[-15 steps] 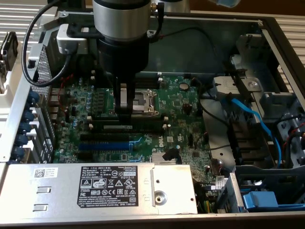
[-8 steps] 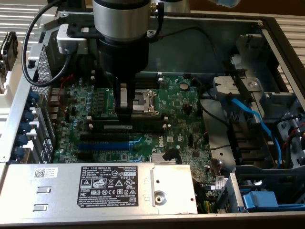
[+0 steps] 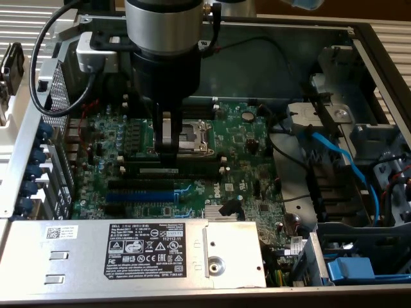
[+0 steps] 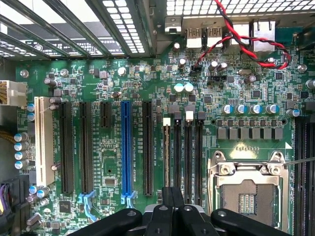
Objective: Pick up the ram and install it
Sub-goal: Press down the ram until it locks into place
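1. Dark-green ram [image 3: 159, 171] stick with its pale label is sitting in one of the long black memory slots [image 3: 204, 168] on the motherboard [image 3: 241, 160]. In the wrist view it's edge-on [image 4: 166, 157], in the outermost slot of the bank [image 4: 188, 157].
2. Claw [image 3: 168, 149] is straight above that bank with its fingers pressed together and nothing held between them. The tips [image 4: 172, 196] hang right over the ram's slot; can't tell if they actually touch the stick.
3. Just past the slots on the far side is the CPU socket [image 3: 192, 136], metal frame around it, no cooler on it [image 4: 251, 191].
4. On the near side there's the blue expansion slot [image 3: 138, 196], running parallel to the ram [image 4: 126, 147], with black slots either side.
5. Further out: a silver power supply [image 3: 128, 247] with a black sticker along the front edge of the case, and a blue cable [image 3: 340, 154] looping over the drive bay on the exterior view's right.
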Robot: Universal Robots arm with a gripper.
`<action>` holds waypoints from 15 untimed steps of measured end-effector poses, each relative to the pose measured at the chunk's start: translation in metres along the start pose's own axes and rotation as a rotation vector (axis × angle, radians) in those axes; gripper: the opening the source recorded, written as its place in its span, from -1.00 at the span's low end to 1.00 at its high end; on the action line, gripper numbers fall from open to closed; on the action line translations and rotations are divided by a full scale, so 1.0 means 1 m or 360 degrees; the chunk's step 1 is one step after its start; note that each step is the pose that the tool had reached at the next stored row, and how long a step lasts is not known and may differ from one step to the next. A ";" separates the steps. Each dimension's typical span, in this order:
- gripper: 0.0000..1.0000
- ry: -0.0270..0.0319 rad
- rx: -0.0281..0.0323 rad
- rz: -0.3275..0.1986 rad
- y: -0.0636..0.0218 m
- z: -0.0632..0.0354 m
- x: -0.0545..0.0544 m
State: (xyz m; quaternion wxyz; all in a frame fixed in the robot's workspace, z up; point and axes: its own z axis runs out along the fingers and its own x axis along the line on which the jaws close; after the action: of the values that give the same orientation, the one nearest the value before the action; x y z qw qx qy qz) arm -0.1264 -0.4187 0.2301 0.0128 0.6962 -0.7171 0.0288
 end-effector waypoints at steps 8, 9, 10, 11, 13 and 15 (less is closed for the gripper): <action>-0.80 0.00000 -0.00001 0.0000 -0.0004 -0.0077 0.000; -0.80 0.00003 -0.00003 0.0000 -0.0006 -0.0078 0.001; -0.80 0.00006 -0.00005 0.0000 -0.0009 -0.0080 0.001; -0.80 0.00006 -0.00005 0.0000 -0.0012 -0.0080 0.001; -0.80 0.00005 -0.00005 0.0000 -0.0023 -0.0080 0.000; -0.80 0.00005 -0.00005 0.0000 -0.0043 -0.0080 0.000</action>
State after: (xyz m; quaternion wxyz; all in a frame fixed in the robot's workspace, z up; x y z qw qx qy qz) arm -0.1223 -0.4187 0.2383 0.0130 0.6962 -0.7171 0.0288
